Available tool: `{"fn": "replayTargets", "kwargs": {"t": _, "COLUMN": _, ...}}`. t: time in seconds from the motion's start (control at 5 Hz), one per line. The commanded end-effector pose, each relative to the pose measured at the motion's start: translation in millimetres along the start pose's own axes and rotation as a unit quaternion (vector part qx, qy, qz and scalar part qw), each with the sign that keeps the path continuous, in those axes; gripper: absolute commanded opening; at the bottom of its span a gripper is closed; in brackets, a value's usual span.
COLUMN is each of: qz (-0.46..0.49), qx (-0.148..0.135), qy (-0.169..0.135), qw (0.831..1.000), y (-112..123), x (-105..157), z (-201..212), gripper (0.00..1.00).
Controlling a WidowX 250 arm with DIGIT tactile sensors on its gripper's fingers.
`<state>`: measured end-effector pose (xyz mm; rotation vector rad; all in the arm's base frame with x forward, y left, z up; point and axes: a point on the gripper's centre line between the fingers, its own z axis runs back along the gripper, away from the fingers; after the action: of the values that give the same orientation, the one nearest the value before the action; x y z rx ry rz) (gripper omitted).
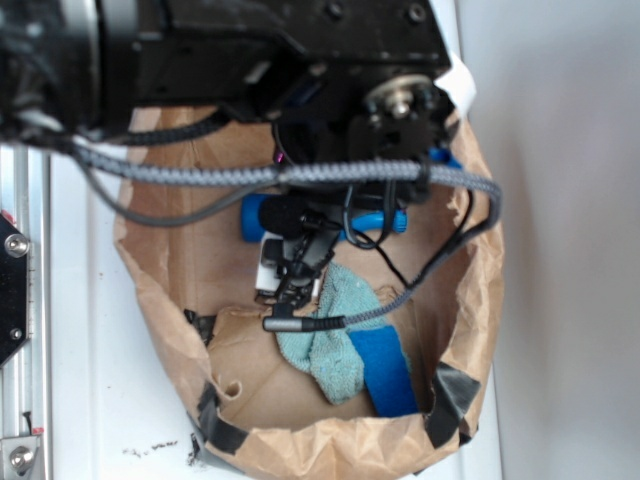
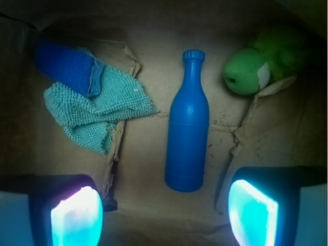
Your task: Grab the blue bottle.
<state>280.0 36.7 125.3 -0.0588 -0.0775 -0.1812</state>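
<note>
Bottle (image 2: 187, 123) lies flat on the brown paper bag (image 2: 154, 164) floor, between the teal cloth (image 2: 97, 110) and a green plush toy (image 2: 251, 69). Our gripper (image 2: 164, 212) hangs above its base, fingers spread wide. We should centre over the wide body, drop straight, then close across its width.

Blue bottle (image 2: 187, 128): smooth plastic, slight sheen, ribbed cap. Paper bag (image 1: 160, 300): matt brown, creased, rough torn edges, black tape patches. Teal cloth (image 2: 97, 110): fuzzy looped terry. Blue pad (image 2: 66, 64): matt, coarse, maybe sponge. Green toy (image 2: 256, 66): plush, blurry. Cable (image 1: 300, 176): grey braided sleeve.
</note>
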Motion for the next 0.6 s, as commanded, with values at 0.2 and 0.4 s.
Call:
{"fn": "replayTargets", "kwargs": {"t": 0.2, "qz": -0.005, "qx": 0.005, "qy": -0.016, "qw": 1.000, "y": -4.4, "x": 4.8, "z": 12.0, "gripper": 1.00}}
{"fn": "replayTargets", "kwargs": {"t": 0.4, "qz": -0.029, "qx": -0.011, "qy": -0.034, "qw": 0.999, "y": -5.6, "x": 6.5, "z": -11.7, "gripper": 1.00}}
